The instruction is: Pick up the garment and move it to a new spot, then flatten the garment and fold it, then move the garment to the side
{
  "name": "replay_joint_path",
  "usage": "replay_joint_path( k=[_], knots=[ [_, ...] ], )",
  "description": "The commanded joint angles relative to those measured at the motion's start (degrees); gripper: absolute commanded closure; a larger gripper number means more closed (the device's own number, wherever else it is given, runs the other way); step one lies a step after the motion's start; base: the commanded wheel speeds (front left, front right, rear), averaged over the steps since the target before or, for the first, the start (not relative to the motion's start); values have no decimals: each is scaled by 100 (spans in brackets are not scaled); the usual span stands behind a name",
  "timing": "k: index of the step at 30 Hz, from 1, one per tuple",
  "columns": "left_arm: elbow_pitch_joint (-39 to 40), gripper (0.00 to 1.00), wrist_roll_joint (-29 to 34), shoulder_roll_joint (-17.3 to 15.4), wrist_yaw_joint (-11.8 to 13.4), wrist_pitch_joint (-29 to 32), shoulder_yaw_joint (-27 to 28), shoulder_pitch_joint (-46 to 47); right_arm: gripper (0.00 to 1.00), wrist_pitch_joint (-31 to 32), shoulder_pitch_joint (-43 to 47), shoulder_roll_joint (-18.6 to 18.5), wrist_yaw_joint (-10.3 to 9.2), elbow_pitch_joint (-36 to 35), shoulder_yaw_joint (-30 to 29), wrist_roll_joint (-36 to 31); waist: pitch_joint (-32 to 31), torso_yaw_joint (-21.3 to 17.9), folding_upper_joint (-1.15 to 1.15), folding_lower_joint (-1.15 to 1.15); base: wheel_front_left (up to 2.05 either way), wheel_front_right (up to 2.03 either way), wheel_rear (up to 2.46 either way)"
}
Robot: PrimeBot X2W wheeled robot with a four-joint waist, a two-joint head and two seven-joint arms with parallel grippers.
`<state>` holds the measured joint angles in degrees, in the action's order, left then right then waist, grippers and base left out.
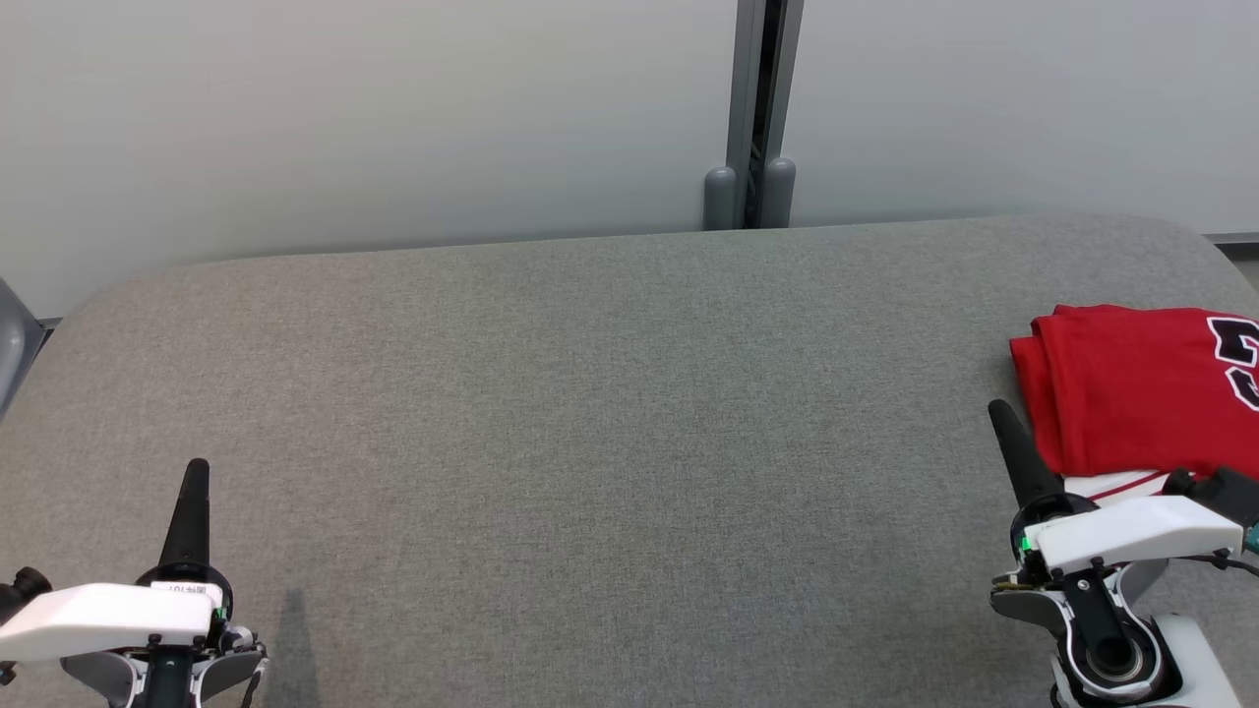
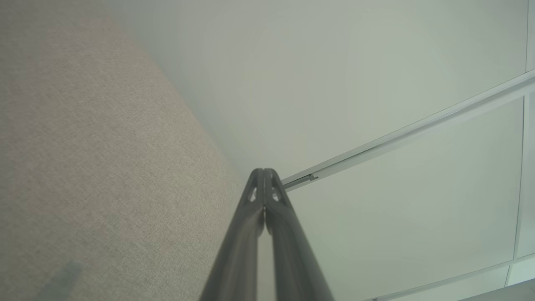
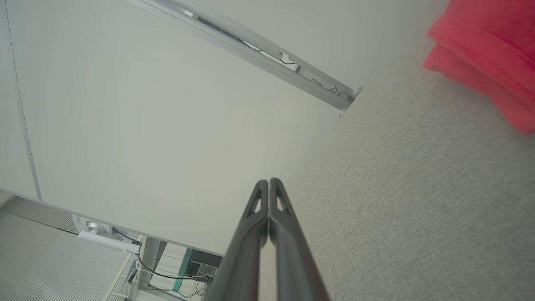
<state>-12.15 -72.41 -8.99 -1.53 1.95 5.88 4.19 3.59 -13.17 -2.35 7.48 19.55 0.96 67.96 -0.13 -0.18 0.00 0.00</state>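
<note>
The garment (image 1: 1131,388) is a red jersey with dark and white lettering, folded into a neat stack at the right edge of the grey padded table (image 1: 590,413). A red corner of the garment (image 3: 489,54) shows at the top right of the right wrist view. My right gripper (image 1: 996,411) is shut and empty, hovering just left of the folded stack near its front corner. My left gripper (image 1: 198,468) is shut and empty at the table's front left, far from the garment. In both wrist views the fingertips (image 2: 264,172) (image 3: 268,182) are pressed together.
A pale wall runs behind the table, with a grey vertical post (image 1: 752,118) and two rounded caps at its foot. The table's broad grey surface stretches between my two grippers. Shelving and cables (image 3: 167,263) show low in the right wrist view.
</note>
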Motion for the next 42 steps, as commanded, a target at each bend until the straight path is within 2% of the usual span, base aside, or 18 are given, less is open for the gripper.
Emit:
replay_joint_path(
  k=[1,42],
  knots=[
    [-12,100,-162,-8,-82,35,104,191,100,44,-168,-51,2,37,13,201,4,1,0,0,0,0,0],
    [-531,100,-1596,447,-528,445,835,598,100,109,-808,-71,2,871,181,2245,76,23,0,0,0,0,0]
  ],
)
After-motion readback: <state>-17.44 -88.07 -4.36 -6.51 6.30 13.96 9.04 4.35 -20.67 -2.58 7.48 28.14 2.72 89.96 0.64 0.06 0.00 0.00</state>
